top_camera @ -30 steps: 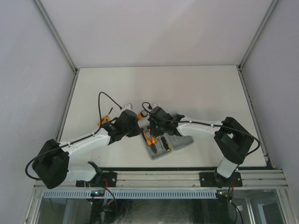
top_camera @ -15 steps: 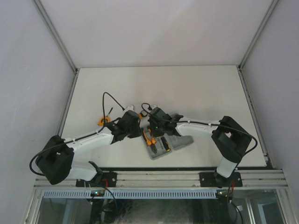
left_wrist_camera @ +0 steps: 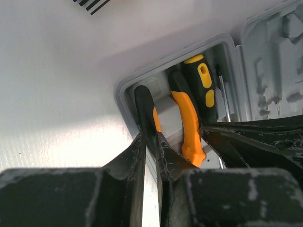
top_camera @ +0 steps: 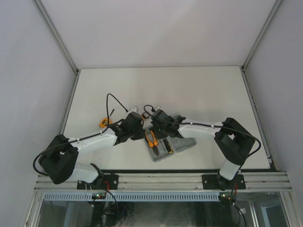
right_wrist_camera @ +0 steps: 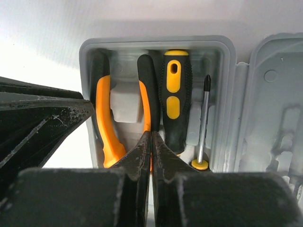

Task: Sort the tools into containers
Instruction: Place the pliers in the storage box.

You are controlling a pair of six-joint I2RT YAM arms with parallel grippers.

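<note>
Orange-and-black pliers (right_wrist_camera: 106, 123), seated in grey case (right_wrist_camera: 199, 42)

— What carries everything?
— A white tabletop (top_camera: 199, 94), matte and pale, running back to the far wall.
— And around it?
— Plain grey wall panels (top_camera: 156, 28) at the back and both sides, joined by slanting aluminium posts (top_camera: 57, 40).
— At the near edge?
— An aluminium rail (top_camera: 165, 179) runs across, with a white slotted strip (top_camera: 142, 196) just below it and a small green light (top_camera: 98, 195) on that strip.
— Anything marked on the tabletop?
— The left wrist view shows a patch of black stripes (left_wrist_camera: 91, 4) at its top edge, cut off by the frame.
</note>
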